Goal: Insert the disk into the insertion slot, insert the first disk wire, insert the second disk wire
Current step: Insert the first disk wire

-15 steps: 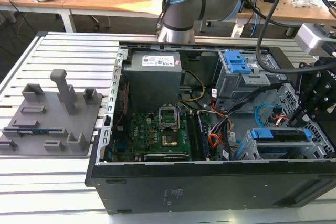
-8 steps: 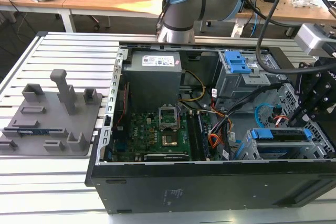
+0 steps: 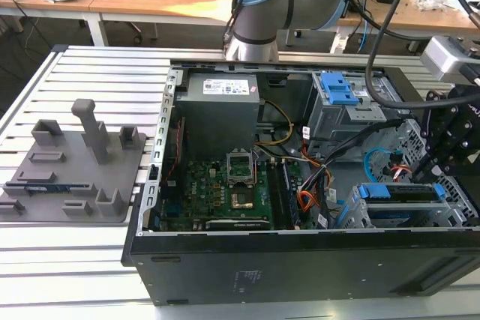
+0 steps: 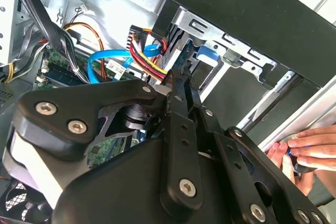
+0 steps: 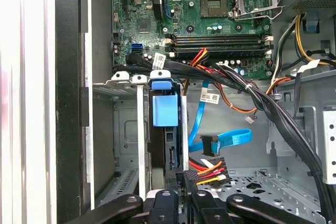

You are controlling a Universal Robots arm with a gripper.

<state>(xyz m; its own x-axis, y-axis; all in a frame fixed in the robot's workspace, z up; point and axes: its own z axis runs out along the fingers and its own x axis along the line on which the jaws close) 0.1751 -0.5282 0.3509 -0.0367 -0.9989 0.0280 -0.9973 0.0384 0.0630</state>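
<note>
Slatted table (image 3: pixel 67 275) bears your open case (image 3: pixel 300 267); just inside its near wall the disk (image 5: pixel 161 109) already sits in the insertion slot (image 3: pixel 354 219); your gripper (image 4: pixel 175 80) appears pinched shut on the first disk wire (image 5: pixel 210 169), close against the disk's end; beyond, the second disk wire (image 5: pixel 231 137) hangs unplugged; cage edges and cables leave little room.

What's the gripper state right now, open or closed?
The gripper: looks closed on the first disk wire at its plug, against the disk.
</note>
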